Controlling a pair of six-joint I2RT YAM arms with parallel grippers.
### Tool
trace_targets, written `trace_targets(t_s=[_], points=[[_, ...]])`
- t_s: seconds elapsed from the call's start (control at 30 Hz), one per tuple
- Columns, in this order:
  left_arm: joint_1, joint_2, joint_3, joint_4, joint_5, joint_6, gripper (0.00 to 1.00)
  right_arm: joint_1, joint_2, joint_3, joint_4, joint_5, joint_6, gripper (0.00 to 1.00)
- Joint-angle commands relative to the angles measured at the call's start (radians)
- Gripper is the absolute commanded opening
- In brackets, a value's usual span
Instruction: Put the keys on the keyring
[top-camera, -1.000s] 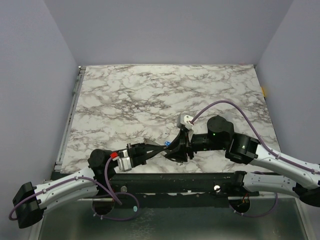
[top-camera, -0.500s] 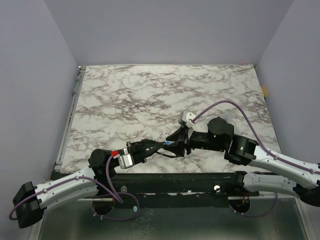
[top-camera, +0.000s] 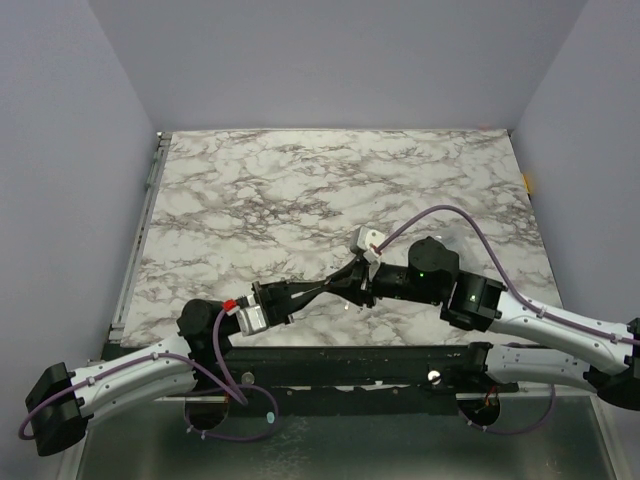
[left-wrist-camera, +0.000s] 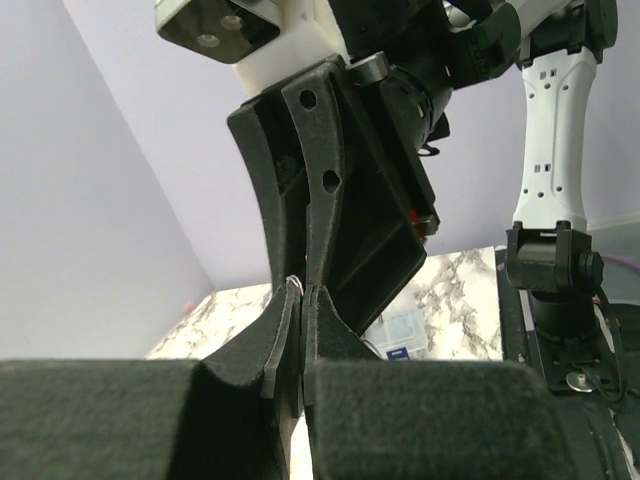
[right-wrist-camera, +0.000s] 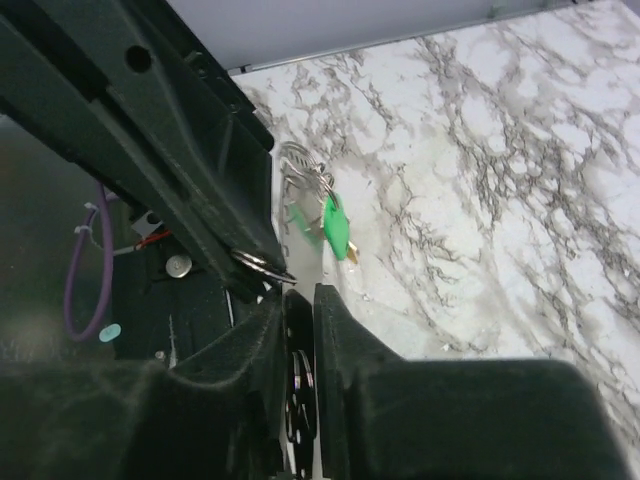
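Right wrist: flat green plastic key (right-wrist-camera: 336, 224).

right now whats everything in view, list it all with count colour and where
table: one, white and grey marble, under both arms
walls: pale lilac, around the table
keyring: one, silver metal, pinched at the left tool's fingertips, off the table
green key: one, green head, dangling just beyond those fingertips, over the marble
clear plastic box: one, transparent, on the table in the left wrist view; something blue inside, too small to name
cables: two, purple, one along each arm
arms: two, white and black, reaching in from the near edge
left tool: one, black, shut on the keyring
right tool: one, black, tip to tip with the left tool; open or shut unclear
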Motion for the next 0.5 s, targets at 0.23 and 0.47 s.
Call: trace_targets(t_s=[0.23,0.47], points=[[-0.017,-0.051,-0.042,0.076,0.088,-0.084,0.34,-0.012,-0.127,-0.104,0.177,-0.073,-0.218,0.01],[-0.017,-0.134,-0.075,0.063,0.082,-0.16,0.42,-0.012,-0.191,-0.146,0.174,-0.054,-0.427,0.01]])
